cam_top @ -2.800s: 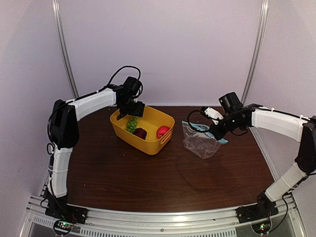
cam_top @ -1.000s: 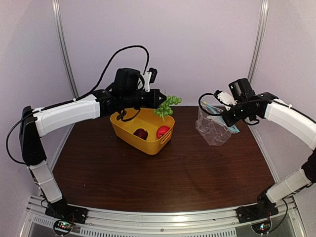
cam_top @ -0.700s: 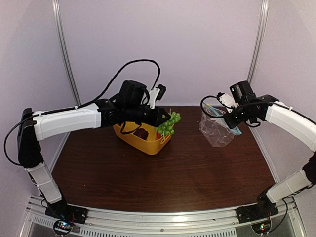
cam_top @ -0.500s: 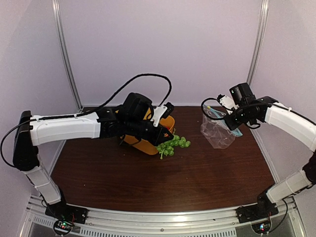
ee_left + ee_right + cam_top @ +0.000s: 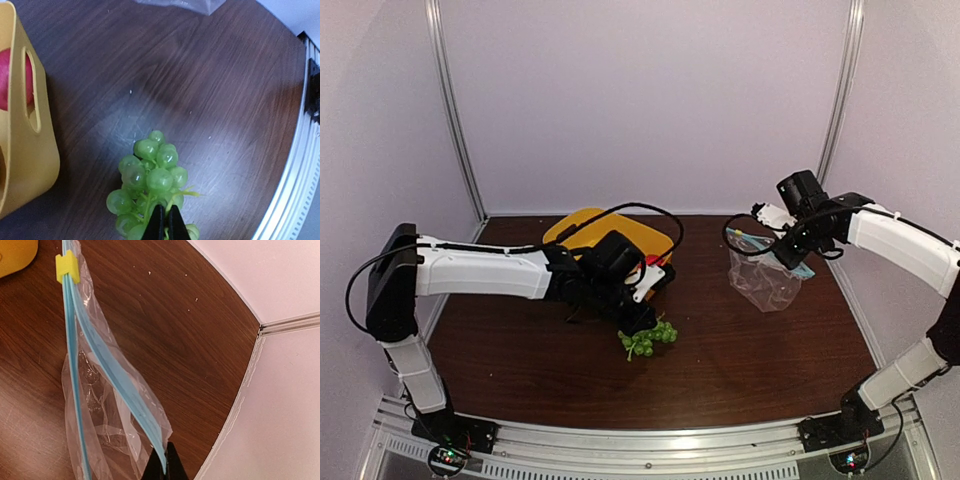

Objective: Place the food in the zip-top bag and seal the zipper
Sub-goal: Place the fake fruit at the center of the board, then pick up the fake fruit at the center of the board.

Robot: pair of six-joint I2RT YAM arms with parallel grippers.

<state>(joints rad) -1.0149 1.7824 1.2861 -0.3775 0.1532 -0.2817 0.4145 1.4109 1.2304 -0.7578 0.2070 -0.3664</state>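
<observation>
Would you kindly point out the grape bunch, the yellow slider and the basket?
grape bunch (image 5: 152, 177), left wrist view, central grapes
yellow slider (image 5: 66, 267), right wrist view, centre
basket (image 5: 30, 160), left wrist view, side wall

The grape bunch (image 5: 648, 338) has left the yellow basket (image 5: 582, 220); the left gripper (image 5: 163, 220) now holds it low above the table (image 5: 740, 360), in front of the basket. The bag (image 5: 765, 280) still hangs upright by its blue strip (image 5: 115, 375) from the raised right gripper (image 5: 162, 460).
</observation>
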